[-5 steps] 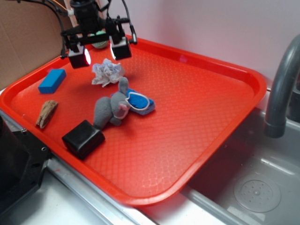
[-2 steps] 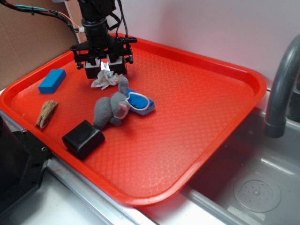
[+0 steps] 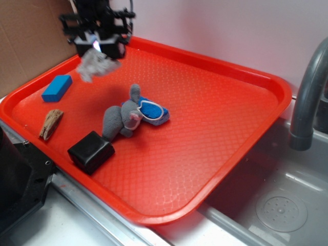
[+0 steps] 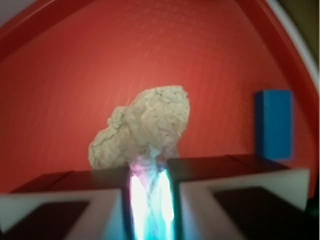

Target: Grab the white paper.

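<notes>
The right and far stretches of the red tray (image 3: 215, 128) lie bare, giving open passage from the raised rim toward the middle. On the left side, the blue block (image 3: 57, 87), the brown wood piece (image 3: 50, 123) and the black box (image 3: 91, 151) stand apart with gaps between them. The grey plush toy (image 3: 123, 118) touches the blue pad (image 3: 152, 111) near the middle.

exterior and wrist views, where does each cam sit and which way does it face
exterior: off the tray's near corner, raised, looking down across the red tray toward the back wall; shows the gripper with jaws shut on the white paper, held above the tray.
wrist: on the arm behind the jaws, looking down past them at the tray; shows both fingers pinching the paper.
shared: the white paper, blue block, tray.
</notes>
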